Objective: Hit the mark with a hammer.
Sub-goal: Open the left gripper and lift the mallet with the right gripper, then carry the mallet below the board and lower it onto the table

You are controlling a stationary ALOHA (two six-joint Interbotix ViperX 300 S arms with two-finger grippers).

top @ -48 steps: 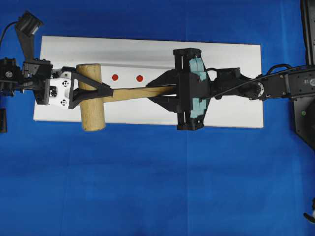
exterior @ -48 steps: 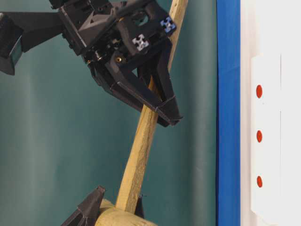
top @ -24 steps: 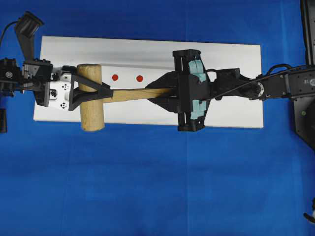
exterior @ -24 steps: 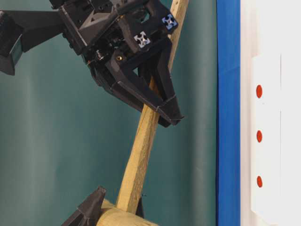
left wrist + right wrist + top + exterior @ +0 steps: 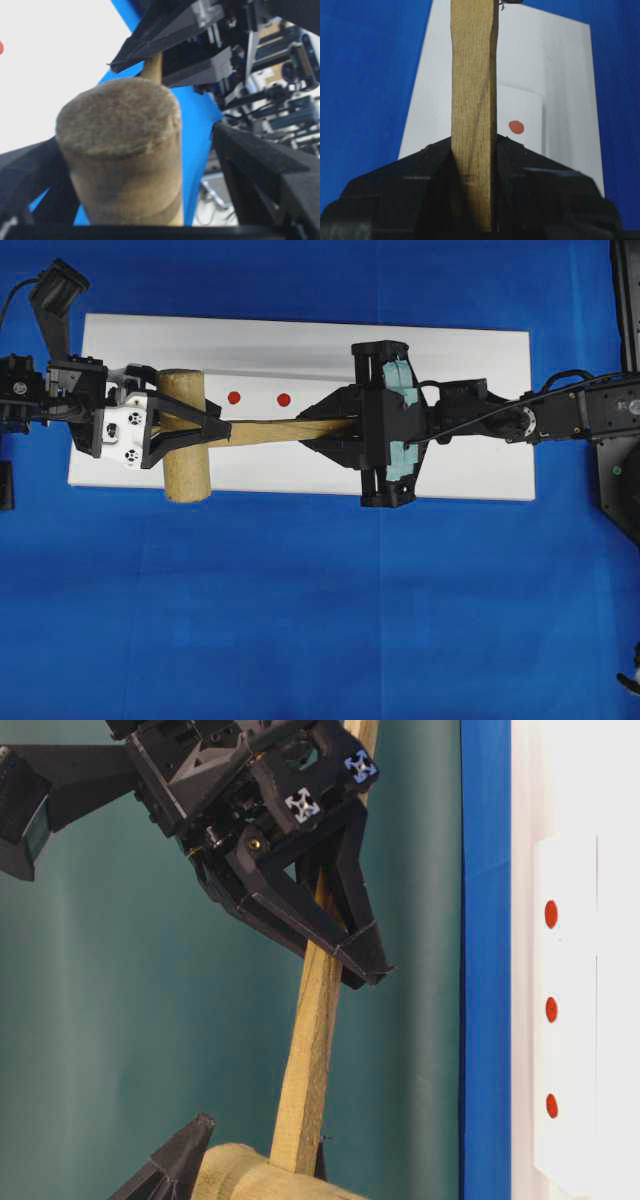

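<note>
The hammer is a light wooden mallet; its thick head [image 5: 185, 435] hangs over the left end of the white board [image 5: 450, 360]. My right gripper [image 5: 305, 427] is shut on the slim handle [image 5: 472, 75] and carries it. My left gripper [image 5: 215, 428] is open and straddles the head [image 5: 120, 150], with blue cloth showing between the head and the right finger [image 5: 265, 175]. Two red marks [image 5: 234, 397] [image 5: 284, 399] show on the board just beyond the handle. The table-level view has the handle [image 5: 305, 1060] slanting down from the right gripper [image 5: 365, 965] to the head [image 5: 270, 1180].
The board lies on a blue cloth [image 5: 300, 600]. A raised white strip [image 5: 565, 1010] on the board carries three red dots. The right arm [image 5: 560, 415] reaches in from the right edge, the left arm's base [image 5: 30, 400] sits at the left.
The left gripper's jaws have spread away from the mallet head. The handle now stands a little steeper in the table-level view. The right gripper's hold is unchanged.
</note>
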